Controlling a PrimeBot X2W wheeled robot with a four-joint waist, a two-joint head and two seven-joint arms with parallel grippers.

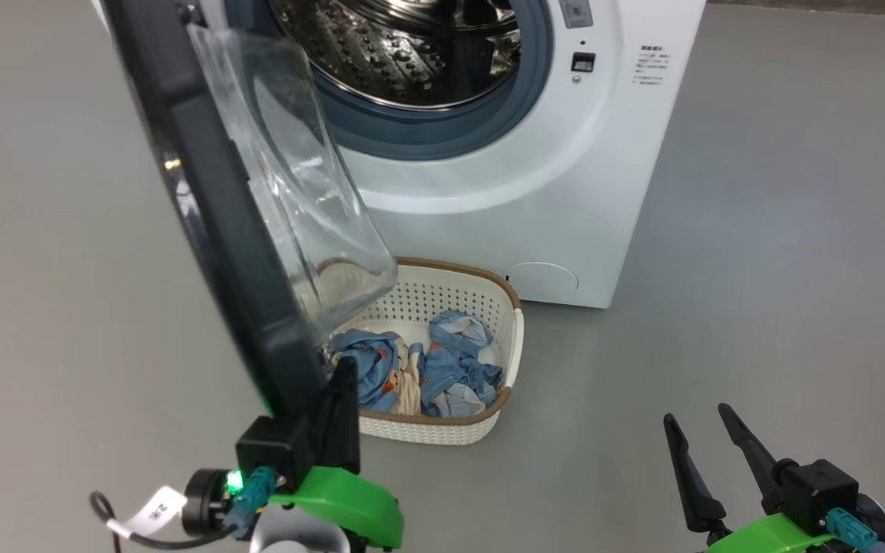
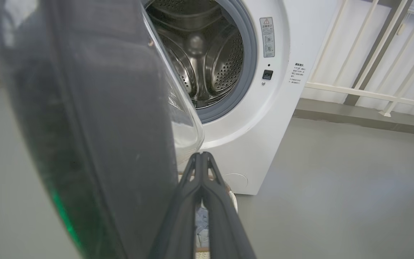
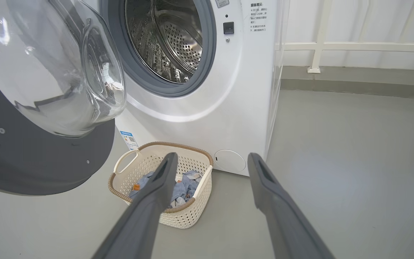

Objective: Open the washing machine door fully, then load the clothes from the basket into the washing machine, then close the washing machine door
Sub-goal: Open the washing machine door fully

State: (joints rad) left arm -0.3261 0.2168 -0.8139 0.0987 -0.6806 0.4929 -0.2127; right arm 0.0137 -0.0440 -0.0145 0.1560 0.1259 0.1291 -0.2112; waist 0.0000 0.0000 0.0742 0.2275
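The white washing machine (image 1: pixel 565 192) stands with its steel drum (image 1: pixel 412 54) exposed. Its black door (image 1: pixel 204 215) hangs open toward me on the left, the glass bowl (image 1: pixel 304 192) bulging over the basket. The white basket (image 1: pixel 515 330) sits on the floor in front of the machine and holds two light-blue clothes bundles (image 1: pixel 450 369). My left gripper (image 1: pixel 344 376) is shut with nothing between its fingers, which lie against the door's inner lower edge; in the left wrist view the left gripper (image 2: pixel 201 155) sits just right of the door (image 2: pixel 102 126). My right gripper (image 1: pixel 696 415) is open, low at the right, apart from everything.
Bare grey floor (image 1: pixel 757 307) spreads to the right of the machine. A white railing (image 2: pixel 372 93) runs along the wall behind it on the right. A round filter cover (image 3: pixel 229 160) sits low on the machine's front, and a blue sticker (image 3: pixel 129 139) behind the basket.
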